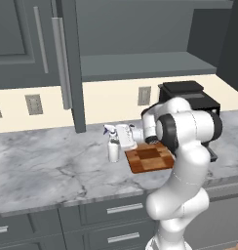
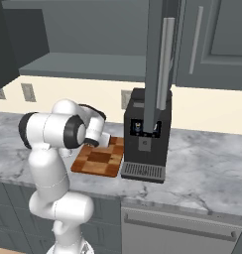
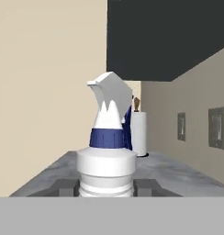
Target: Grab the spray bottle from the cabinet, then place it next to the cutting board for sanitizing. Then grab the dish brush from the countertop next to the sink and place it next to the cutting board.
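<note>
Clearly my jaws point(image 3: 106, 187) are open around the body of the slim white plastic spray bottle point(image 1: 113, 145), upright on the veined grey marble counter point(image 1: 48, 168) just beside the patchwork wooden cutting board point(image 1: 149, 159); it looks light, stiff and slippery, best held below the trigger.
</note>
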